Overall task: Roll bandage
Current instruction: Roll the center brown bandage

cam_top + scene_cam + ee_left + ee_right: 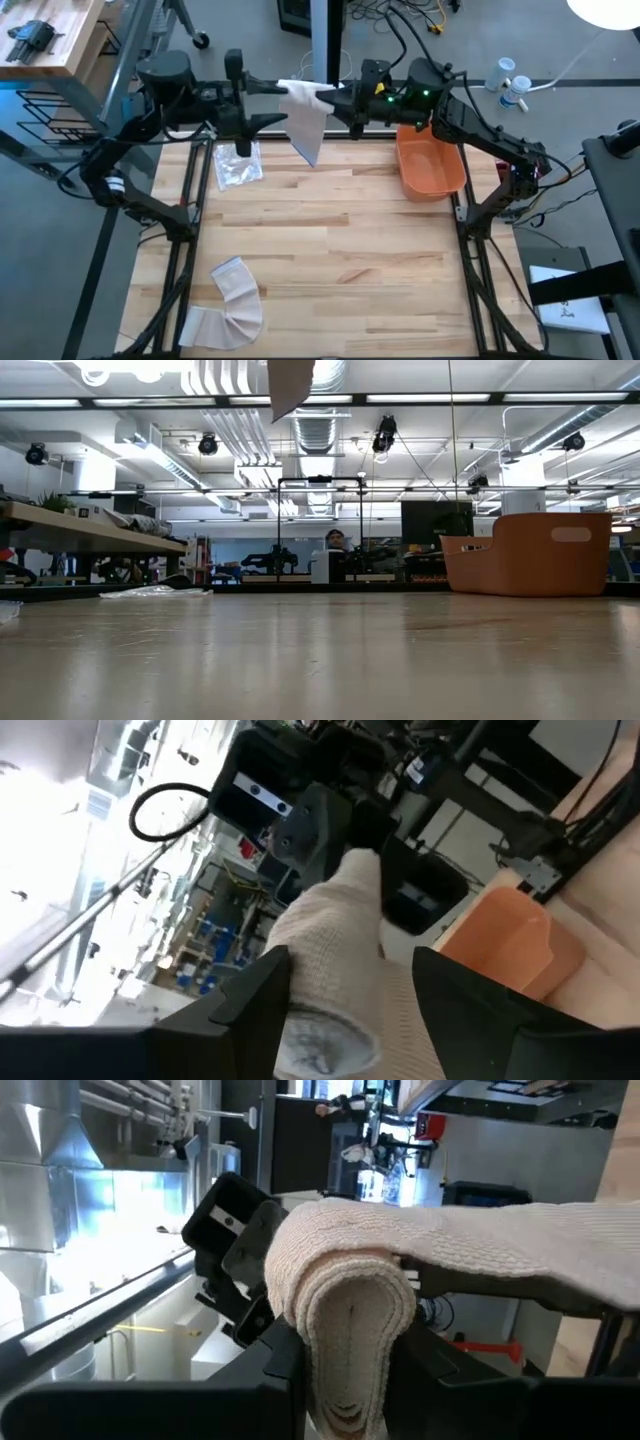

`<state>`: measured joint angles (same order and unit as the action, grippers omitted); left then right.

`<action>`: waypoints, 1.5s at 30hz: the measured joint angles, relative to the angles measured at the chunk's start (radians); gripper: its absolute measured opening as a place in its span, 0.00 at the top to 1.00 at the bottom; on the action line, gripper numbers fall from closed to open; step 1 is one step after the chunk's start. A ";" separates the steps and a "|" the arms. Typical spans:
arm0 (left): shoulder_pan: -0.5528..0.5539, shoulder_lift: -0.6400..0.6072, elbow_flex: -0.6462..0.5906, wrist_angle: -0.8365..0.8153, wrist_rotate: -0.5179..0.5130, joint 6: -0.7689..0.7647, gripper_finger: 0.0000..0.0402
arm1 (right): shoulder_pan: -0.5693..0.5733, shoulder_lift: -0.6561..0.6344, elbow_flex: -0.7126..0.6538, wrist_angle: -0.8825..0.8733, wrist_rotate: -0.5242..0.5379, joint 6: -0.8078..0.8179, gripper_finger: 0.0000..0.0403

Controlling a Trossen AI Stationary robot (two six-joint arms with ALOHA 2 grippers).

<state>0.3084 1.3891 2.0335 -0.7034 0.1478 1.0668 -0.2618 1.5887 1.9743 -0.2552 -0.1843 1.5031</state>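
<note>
- The bandage (pixel 305 108) hangs in the air over the table's (pixel 330 260) far edge, between both arms.
- The right gripper (pixel 345 1370) pinches its rolled end; the roll's lower part is cut off.
- The left gripper (pixel 350 980) straddles the other end, fingers (pixel 250 995) spread; contact cannot be told.
- In the low view only the loose tail (pixel 288 385) shows, both grippers hidden.
- An orange bin (pixel 430 165) sits far right, a clear wrapper (pixel 238 165) far left, and another bandage strip (pixel 230 305) near left.
</note>
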 joint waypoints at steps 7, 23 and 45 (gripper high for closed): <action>0.000 0.010 0.000 0.021 -0.028 0.113 0.52 | 0.018 0.000 0.000 0.004 0.003 0.033 0.82; -0.005 -0.006 0.000 -0.041 -0.063 0.319 0.50 | 0.044 0.002 0.000 0.004 -0.011 0.083 0.81; -0.006 -0.001 0.000 -0.030 -0.031 0.343 0.59 | 0.046 0.000 0.000 0.004 -0.043 0.136 0.81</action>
<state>0.3019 1.3883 2.0331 -0.7330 0.1164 1.4098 -0.2153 1.5890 1.9743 -0.2508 -0.2276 1.6394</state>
